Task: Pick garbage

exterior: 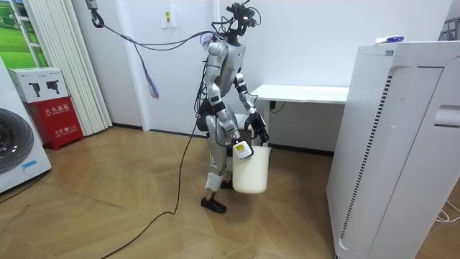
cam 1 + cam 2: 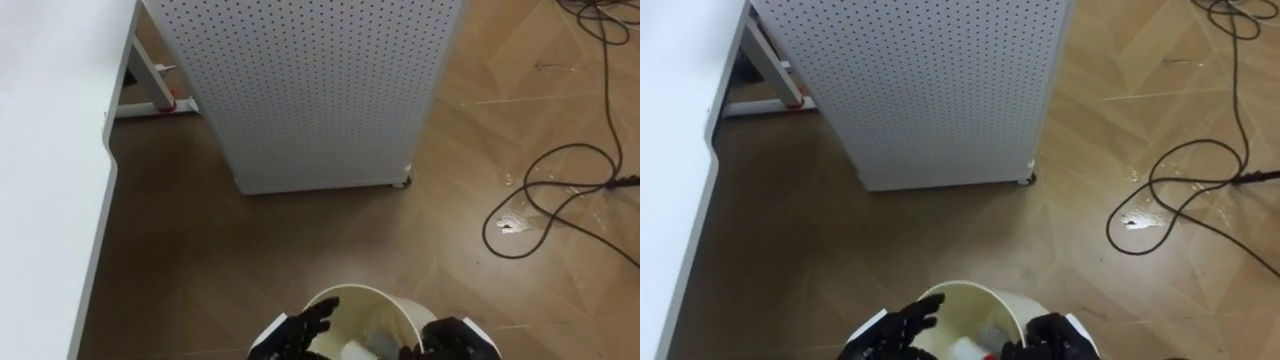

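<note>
Left eye view looks straight down into a white bin (image 2: 372, 298), its round mouth facing up. A pale scrap of garbage (image 2: 355, 350) lies inside, its shape unclear. The right eye view adds a small red bit (image 2: 990, 353) beside that scrap. The left hand (image 2: 300, 330) lies at the rim with fingers stretched out and relaxed across it. The right hand (image 2: 450, 342) sits at the opposite rim, gripping it.

Room view, unlike the eye views, shows the whole bin upright, long axis vertical, carried at about knee height in front of the standing robot. Ahead on the floor stands a perforated white cabinet (image 2: 310, 90). A white desk (image 2: 40, 150) is to the left, and a black cable (image 2: 560, 190) loops to the right. Room view also shows a red box (image 1: 61, 119) with white writing too small to read.
</note>
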Motion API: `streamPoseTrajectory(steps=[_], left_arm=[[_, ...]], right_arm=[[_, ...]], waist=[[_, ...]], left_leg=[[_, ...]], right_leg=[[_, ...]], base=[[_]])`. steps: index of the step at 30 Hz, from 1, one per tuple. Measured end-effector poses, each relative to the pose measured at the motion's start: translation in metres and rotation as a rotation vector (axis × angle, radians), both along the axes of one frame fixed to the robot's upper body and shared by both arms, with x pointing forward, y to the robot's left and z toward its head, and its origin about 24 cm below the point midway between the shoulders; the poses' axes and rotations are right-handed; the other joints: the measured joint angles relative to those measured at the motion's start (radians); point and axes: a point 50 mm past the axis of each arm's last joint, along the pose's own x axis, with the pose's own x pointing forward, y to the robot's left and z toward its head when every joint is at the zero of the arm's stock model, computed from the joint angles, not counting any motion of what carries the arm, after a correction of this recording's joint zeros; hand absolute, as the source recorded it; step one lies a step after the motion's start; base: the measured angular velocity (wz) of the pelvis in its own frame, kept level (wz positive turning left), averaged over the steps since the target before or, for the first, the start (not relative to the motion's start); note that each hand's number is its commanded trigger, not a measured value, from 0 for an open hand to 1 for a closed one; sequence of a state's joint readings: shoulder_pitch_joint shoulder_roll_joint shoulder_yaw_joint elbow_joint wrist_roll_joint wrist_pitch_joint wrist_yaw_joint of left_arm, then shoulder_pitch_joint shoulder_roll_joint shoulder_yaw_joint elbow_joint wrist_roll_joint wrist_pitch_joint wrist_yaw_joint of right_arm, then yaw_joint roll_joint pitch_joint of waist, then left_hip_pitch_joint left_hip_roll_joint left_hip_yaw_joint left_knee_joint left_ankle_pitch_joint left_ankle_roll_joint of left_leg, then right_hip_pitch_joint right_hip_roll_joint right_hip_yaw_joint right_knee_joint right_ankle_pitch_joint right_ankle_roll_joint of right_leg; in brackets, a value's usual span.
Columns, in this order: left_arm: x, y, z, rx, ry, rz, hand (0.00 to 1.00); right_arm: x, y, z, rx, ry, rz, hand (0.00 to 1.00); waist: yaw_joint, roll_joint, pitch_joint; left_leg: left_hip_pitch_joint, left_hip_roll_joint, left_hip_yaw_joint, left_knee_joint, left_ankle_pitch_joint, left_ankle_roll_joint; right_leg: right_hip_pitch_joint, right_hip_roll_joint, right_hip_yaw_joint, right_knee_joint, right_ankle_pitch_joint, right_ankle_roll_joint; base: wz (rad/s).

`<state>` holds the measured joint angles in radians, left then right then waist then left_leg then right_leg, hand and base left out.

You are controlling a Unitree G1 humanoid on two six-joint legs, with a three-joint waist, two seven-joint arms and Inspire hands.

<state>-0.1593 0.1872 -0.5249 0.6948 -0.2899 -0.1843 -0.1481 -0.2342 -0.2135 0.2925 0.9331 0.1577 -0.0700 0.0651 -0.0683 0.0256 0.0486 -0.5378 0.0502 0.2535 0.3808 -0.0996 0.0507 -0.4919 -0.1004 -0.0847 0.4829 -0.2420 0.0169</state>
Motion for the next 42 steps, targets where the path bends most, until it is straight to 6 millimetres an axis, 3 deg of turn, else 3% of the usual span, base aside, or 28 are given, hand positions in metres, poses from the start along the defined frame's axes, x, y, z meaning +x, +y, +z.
streamPoseTrajectory(steps=[4, 10, 18, 25, 32, 35, 38, 42], left_arm=[[0.001, 0.003, 0.001, 0.001, -0.003, 0.01, 0.0], [0.001, 0.003, 0.001, -0.004, -0.007, 0.012, 0.0], [0.001, 0.001, 0.002, -0.011, -0.02, 0.009, 0.0], [0.002, 0.001, 0.004, -0.016, -0.03, 0.008, 0.0], [0.007, -0.008, 0.023, -0.075, -0.125, -0.014, 0.0], [0.003, -0.007, 0.028, -0.095, -0.156, -0.005, 0.0], [0.003, -0.002, 0.032, -0.09, -0.185, 0.014, 0.0], [0.006, 0.01, 0.048, -0.061, -0.28, 0.062, 0.0]], right_arm=[[0.0, -0.001, 0.0, 0.001, 0.0, -0.002, 1.0], [-0.001, 0.001, -0.001, 0.035, 0.003, -0.015, 1.0], [-0.011, 0.004, -0.008, 0.058, 0.037, -0.007, 1.0], [-0.008, 0.007, -0.005, 0.067, 0.019, -0.005, 1.0], [-0.005, 0.01, 0.0, 0.082, -0.005, 0.018, 1.0], [-0.006, 0.008, 0.007, 0.088, -0.047, 0.033, 1.0], [-0.004, 0.009, 0.015, 0.09, -0.098, 0.058, 1.0], [-0.01, 0.009, 0.019, 0.1, -0.131, 0.059, 1.0]], waist=[[0.017, 0.002, -0.0013], [0.027, 0.009, -0.0151], [0.022, 0.009, -0.0151], [0.022, 0.008, -0.015], [0.017, 0.002, -0.0156], [0.022, -0.003, -0.0183], [0.053, -0.015, -0.0224], [0.047, -0.032, -0.0272]], left_leg=[[0.0, 0.007, -0.001, 0.004, 0.0, 0.0], [0.001, 0.011, -0.001, 0.012, 0.0, -0.001], [0.064, 0.013, -0.005, 0.008, 0.0, -0.001], [0.079, 0.015, -0.004, 0.006, 0.001, -0.002], [0.144, 0.011, -0.004, -0.018, -0.001, -0.004], [0.18, 0.01, -0.004, -0.027, -0.009, -0.013], [0.23, 0.009, -0.006, -0.031, -0.026, -0.03], [0.311, 0.007, -0.01, -0.065, -0.038, -0.048]], right_leg=[[0.001, 0.006, -0.001, 0.002, 0.002, -0.003], [0.007, 0.009, -0.002, 0.003, 0.004, -0.006], [0.083, 0.01, -0.019, -0.018, 0.006, -0.006], [0.094, 0.01, -0.022, -0.014, 0.006, -0.008], [0.165, 0.014, -0.022, -0.053, 0.007, -0.005], [0.193, 0.016, -0.004, -0.075, 0.01, -0.004], [0.218, 0.034, 0.054, -0.09, 0.019, -0.004], [0.268, 0.045, 0.101, -0.115, 0.022, -0.003]], base=[[0.0], [0.0], [0.03], [0.0], [0.0], [-0.17], [-0.58], [-0.47]])
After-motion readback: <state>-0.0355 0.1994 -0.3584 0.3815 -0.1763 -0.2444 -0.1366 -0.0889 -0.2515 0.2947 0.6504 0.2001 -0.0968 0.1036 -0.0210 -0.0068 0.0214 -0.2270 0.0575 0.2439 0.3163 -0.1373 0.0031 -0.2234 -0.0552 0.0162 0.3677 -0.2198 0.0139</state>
